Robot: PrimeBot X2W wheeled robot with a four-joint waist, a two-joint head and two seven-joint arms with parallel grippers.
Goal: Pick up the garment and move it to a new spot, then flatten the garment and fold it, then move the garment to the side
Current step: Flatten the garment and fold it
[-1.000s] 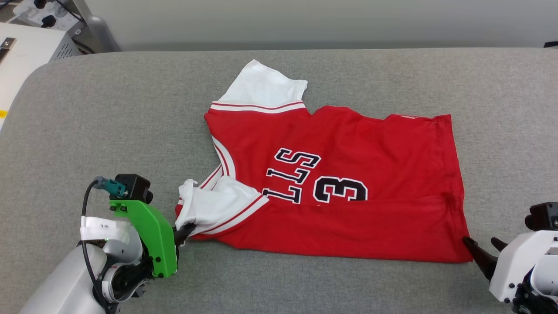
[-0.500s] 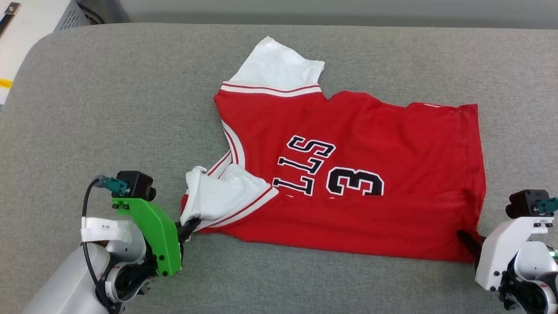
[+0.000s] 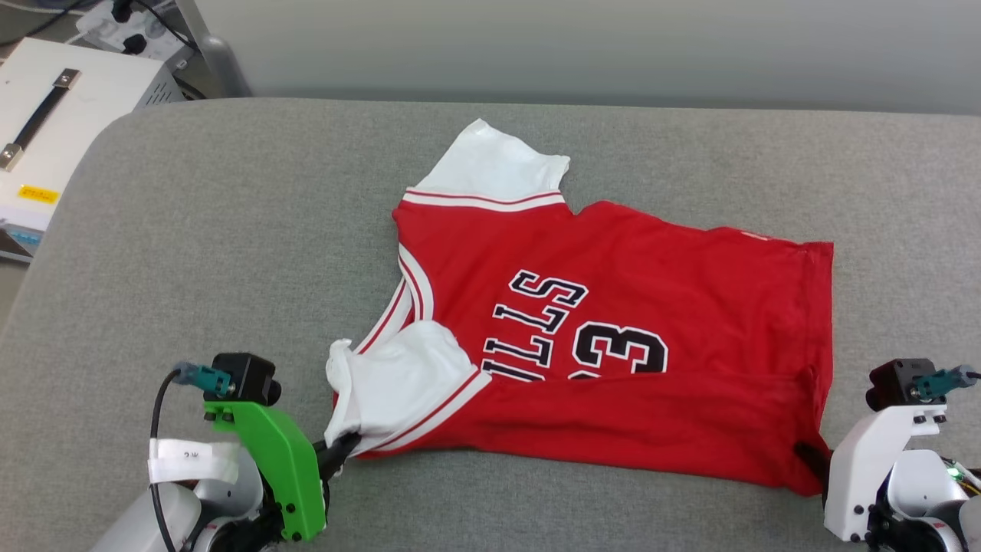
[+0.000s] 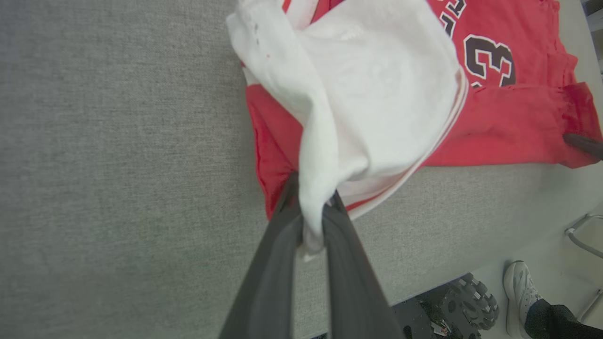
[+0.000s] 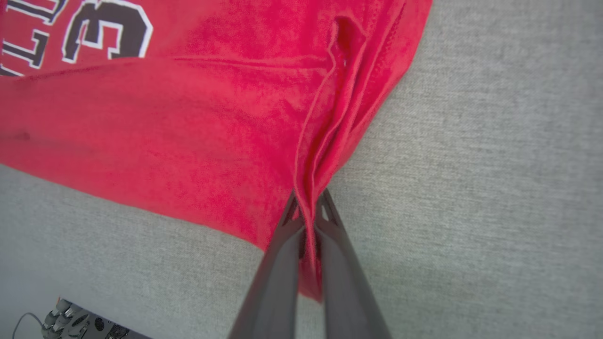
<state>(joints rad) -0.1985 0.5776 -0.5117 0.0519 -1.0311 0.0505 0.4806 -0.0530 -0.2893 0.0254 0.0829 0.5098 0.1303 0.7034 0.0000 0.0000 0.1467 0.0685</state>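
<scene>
The gray padded counter (image 3: 230, 230) carries the red shirt (image 3: 690, 291), which lies sideways across its middle, collar toward the robot's left and hem toward its right. The far white sleeve (image 3: 494, 165) is spread flat. The near sleeve (image 3: 406, 376) is turned in over the chest, and a long near strip of red cloth is already lapped over the lower part of the print (image 3: 582, 330).

The left hand (image 3: 341, 448) is pressed together on a bunched wad of the near sleeve, with some red cloth under it, at the shirt's near left corner. The right hand (image 3: 808, 458) is pinched on a gathered pleat of the hem at the near right corner. In the right wrist view the cloth runs straight down between its fingers (image 5: 282, 263).

This looks like the start of a two-handed lift of the near edge. To do it well, both hands should rise together and travel at one pace, held far enough apart that the edge between them stays straight without stretching. The left grip holds mostly loose sleeve, so that end may sag or slip. A slow start would show whether the body of the shirt follows.
</scene>
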